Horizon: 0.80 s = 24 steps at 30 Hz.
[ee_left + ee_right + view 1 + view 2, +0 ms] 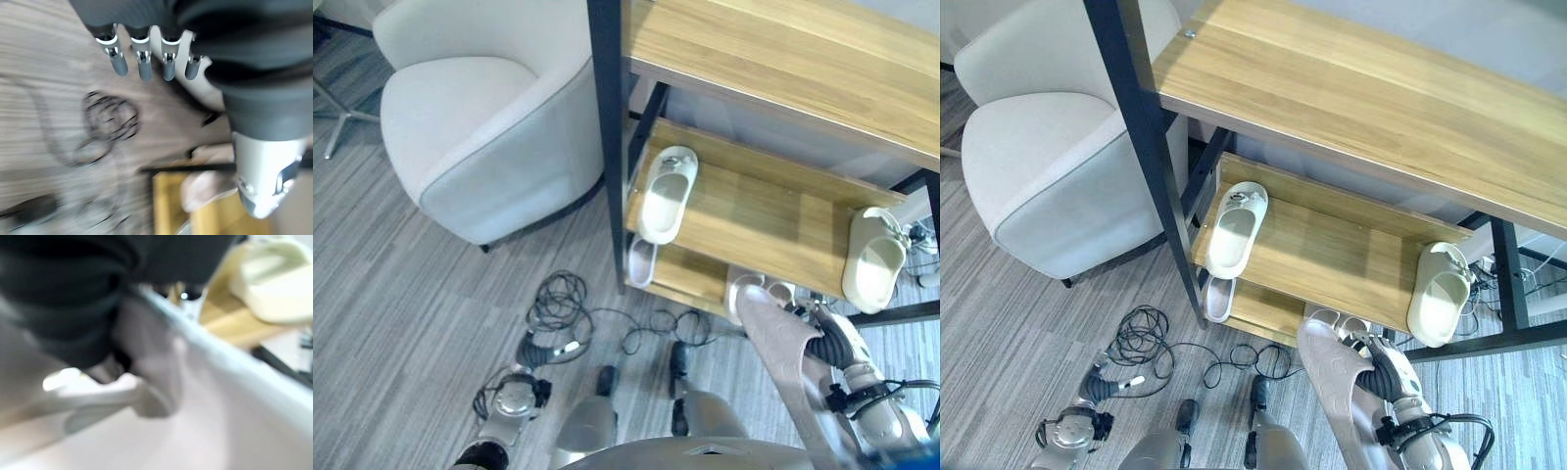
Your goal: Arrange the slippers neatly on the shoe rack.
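My right hand (830,338) is shut on a pinkish-grey slipper (781,357), held sole-up just in front of the shoe rack's lower right part. Close behind it, a matching pale slipper (756,287) lies on the lowest shelf (690,276), and another pale slipper (642,260) sits at that shelf's left end. The middle shelf (764,217) carries one cream slipper (666,196) at its left and a second cream slipper (874,262) at its right edge, which is the cream slipper (279,279) in the right wrist view. My left hand (142,58) hangs low over the floor with straight fingers.
A wide wooden top shelf (783,59) overhangs the lower shelves. The rack's black upright post (610,147) stands at its left front corner. A light grey armchair (480,127) stands just left of the rack on the grey striped floor (401,304).
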Tool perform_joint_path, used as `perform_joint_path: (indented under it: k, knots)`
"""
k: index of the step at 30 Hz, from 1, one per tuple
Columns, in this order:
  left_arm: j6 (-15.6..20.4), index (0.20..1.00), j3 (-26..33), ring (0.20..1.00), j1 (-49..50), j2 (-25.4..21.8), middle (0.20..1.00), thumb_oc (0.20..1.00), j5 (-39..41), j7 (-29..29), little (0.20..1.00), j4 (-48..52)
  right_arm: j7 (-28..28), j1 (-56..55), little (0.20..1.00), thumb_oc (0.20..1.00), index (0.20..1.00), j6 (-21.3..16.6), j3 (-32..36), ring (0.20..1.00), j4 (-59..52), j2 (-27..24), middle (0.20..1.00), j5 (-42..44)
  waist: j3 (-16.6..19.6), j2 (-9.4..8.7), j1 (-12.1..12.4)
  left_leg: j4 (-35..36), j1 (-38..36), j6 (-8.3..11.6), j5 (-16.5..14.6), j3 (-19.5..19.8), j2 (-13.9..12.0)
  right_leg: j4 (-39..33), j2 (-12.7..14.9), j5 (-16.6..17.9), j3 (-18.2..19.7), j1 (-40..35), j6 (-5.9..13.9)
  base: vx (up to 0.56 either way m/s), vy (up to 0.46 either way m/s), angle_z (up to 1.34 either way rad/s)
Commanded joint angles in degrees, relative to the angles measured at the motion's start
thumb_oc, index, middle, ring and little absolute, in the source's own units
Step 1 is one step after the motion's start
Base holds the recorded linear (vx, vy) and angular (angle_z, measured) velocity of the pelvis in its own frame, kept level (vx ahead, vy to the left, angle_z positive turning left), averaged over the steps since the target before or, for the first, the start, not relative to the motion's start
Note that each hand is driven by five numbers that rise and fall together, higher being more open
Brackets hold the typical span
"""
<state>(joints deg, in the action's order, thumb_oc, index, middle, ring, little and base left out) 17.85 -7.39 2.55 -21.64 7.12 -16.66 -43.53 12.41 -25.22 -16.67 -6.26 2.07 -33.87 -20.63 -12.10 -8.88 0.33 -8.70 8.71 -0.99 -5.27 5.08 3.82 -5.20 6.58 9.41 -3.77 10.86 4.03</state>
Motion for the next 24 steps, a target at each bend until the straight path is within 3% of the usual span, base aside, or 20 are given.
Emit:
perform_joint_path:
  k: [1, 4, 8, 13, 15, 22, 23, 24]
  knots:
    - [4.6, 1.0, 2.0, 1.0, -3.3, 0.8, 1.0, 1.0, 6.4, -3.6, 1.0, -0.1, -0.2, 3.1, 0.2, 0.2, 0.2, -2.5, -0.2, 0.2, -3.0, -2.4, 0.2, 3.6, -2.0, 4.12, 0.8, 1.8, 0.0, 3.04, 0.0, 1.5, -3.2, 7.1, -0.6, -8.9, 0.9, -3.1, 3.95, -0.05, -0.024, -0.04]
    - [5.7, 1.0, 1.8, 1.0, -4.9, 1.6, 1.0, 1.0, 8.8, -5.1, 1.0, 1.3, 0.9, 5.5, 0.2, 0.2, 0.2, -1.9, -2.1, 0.2, -0.5, -2.9, 0.2, 3.0, -3.3, 4.39, 0.2, -0.5, 2.3, 3.14, -0.5, 1.6, -3.1, 9.0, -0.8, -9.3, 1.3, -1.1, 3.6, -0.14, -0.021, 0.04]
    - [7.3, 1.0, -0.4, 1.0, -10.9, 2.2, 1.0, 1.0, 11.6, -7.2, 1.0, 1.5, 4.9, 15.6, 0.2, 0.2, 0.2, 0.0, -7.2, 0.2, 6.1, -3.7, 0.2, 3.3, -7.7, 5.8, 0.0, -8.6, 12.6, 3.52, -0.9, 1.4, -2.3, 16.4, -1.1, -10.2, 1.8, 8.7, 2.72, -0.18, -0.005, 0.02]
    - [7.7, 1.0, -1.1, 1.0, -14.0, 1.9, 1.0, 1.0, 10.7, -10.3, 1.0, 0.5, 7.0, 19.9, 0.2, 0.2, 0.2, 0.3, -8.8, 0.2, 7.3, -4.1, 0.2, 2.8, -7.9, 6.86, -0.1, -13.5, 18.5, 3.51, -2.0, 1.8, -2.7, 21.4, -1.1, -12.0, 1.7, 14.7, 2.16, -0.07, 0.004, -0.02]
    - [7.7, 1.0, -1.5, 1.0, -17.4, 1.4, 1.0, 1.0, 9.8, -13.5, 1.0, -0.8, 9.8, 23.9, 0.2, 0.2, 0.2, 0.3, -9.5, 0.2, 8.0, -4.4, 0.2, 2.5, -8.2, 7.53, -0.3, -17.8, 24.2, 3.49, -2.5, 2.3, -2.8, 26.1, -1.0, -13.1, 1.7, 20.3, 1.81, -0.1, 0.005, -0.01]
    - [7.7, 1.0, -0.8, 1.0, -22.7, -0.2, 1.0, 1.0, 9.8, -16.6, 1.0, -1.1, 12.8, 32.9, 0.2, 0.2, 0.2, 1.2, -11.4, 0.2, 11.1, -6.3, 0.2, -0.3, -7.7, 8.75, -0.3, -24.6, 35.8, 3.56, -3.5, 3.1, -3.3, 34.5, -0.5, -15.6, 1.4, 32.0, 1.34, -0.05, -0.002, 0.02]
    - [7.8, 1.0, -1.1, 1.0, -23.4, -0.3, 1.0, 1.0, 10.1, -16.8, 1.0, -1.2, 12.9, 34.3, 0.2, 0.2, 0.2, 1.5, -11.9, 0.2, 12.0, -6.7, 0.2, -0.4, -7.5, 9.05, -0.2, -26.3, 36.8, 3.56, -5.8, 3.4, -3.5, 36.6, -0.7, -17.8, 1.7, 33.1, 1.56, -0.04, 0.008, 0.16]
    - [7.8, 1.0, -1.1, 1.0, -23.6, -0.3, 1.0, 1.0, 10.1, -16.8, 1.0, -1.2, 13.0, 34.5, 0.2, 0.2, 0.2, 1.5, -12.0, 0.2, 12.1, -6.6, 0.2, -0.4, -7.7, 8.94, -0.4, -26.1, 37.8, 3.52, -3.9, 3.2, -3.3, 36.0, -0.4, -16.1, 1.4, 33.9, 1.26, 0.07, -0.006, 0.05]
